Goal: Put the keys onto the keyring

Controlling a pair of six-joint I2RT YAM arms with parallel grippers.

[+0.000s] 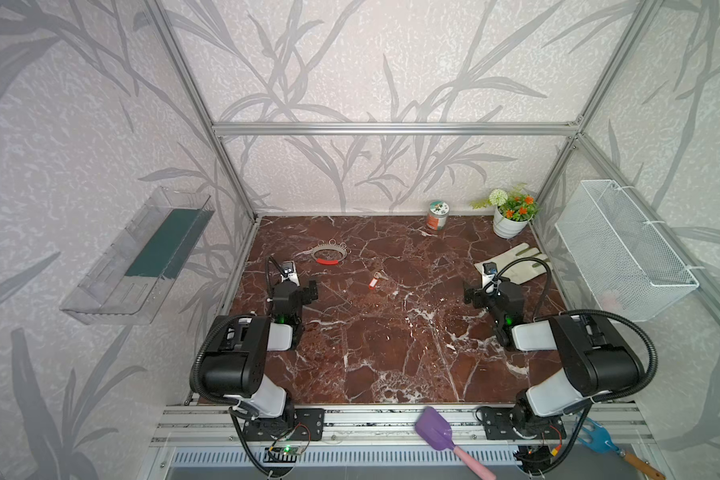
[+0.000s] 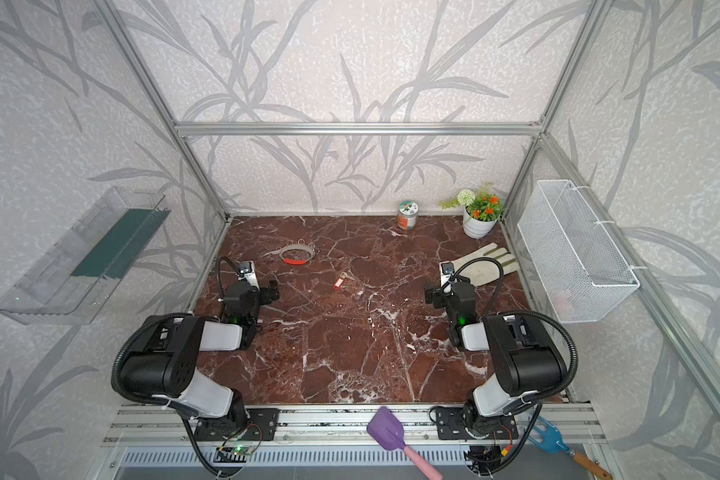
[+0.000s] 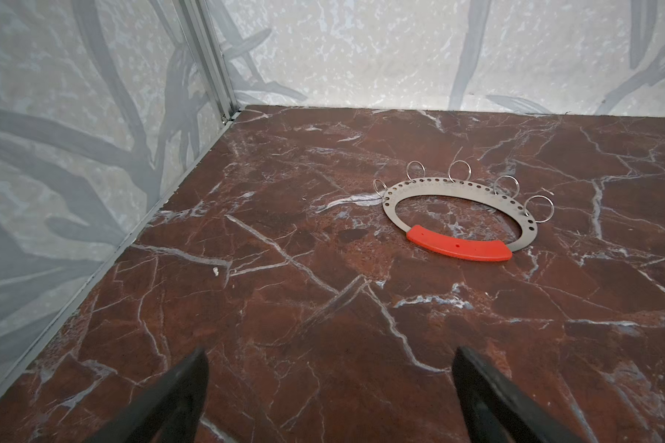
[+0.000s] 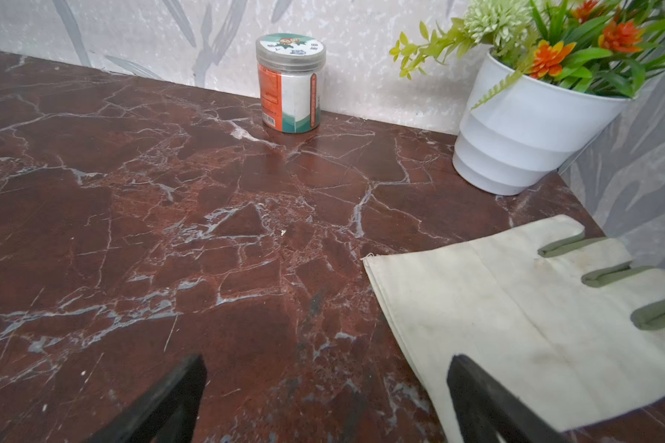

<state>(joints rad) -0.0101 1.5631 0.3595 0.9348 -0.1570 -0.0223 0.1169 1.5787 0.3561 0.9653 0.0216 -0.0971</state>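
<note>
The keyring [image 1: 327,261] [image 2: 294,261], a thin silvery hoop with holes and one red section, lies flat at the table's back left with several tiny split rings on its far side. The left wrist view shows the keyring [image 3: 438,188] ahead of my left gripper [image 3: 331,356], well apart from it. The keys, one red-orange tag [image 1: 374,282] [image 2: 340,281], lie alone near mid-table. My left gripper [image 1: 309,289] [image 2: 273,291] hovers open and empty near the left wall. My right gripper [image 1: 472,297] [image 2: 433,296] [image 4: 327,362] is open and empty too, beside a glove's cuff.
A pale work glove [image 1: 516,262] [image 4: 515,307] lies at the right. A labelled jar [image 1: 436,215] and a white flower pot [image 1: 510,222] stand by the back wall. A wire basket [image 1: 624,249] hangs on the right wall, a clear tray [image 1: 138,257] on the left.
</note>
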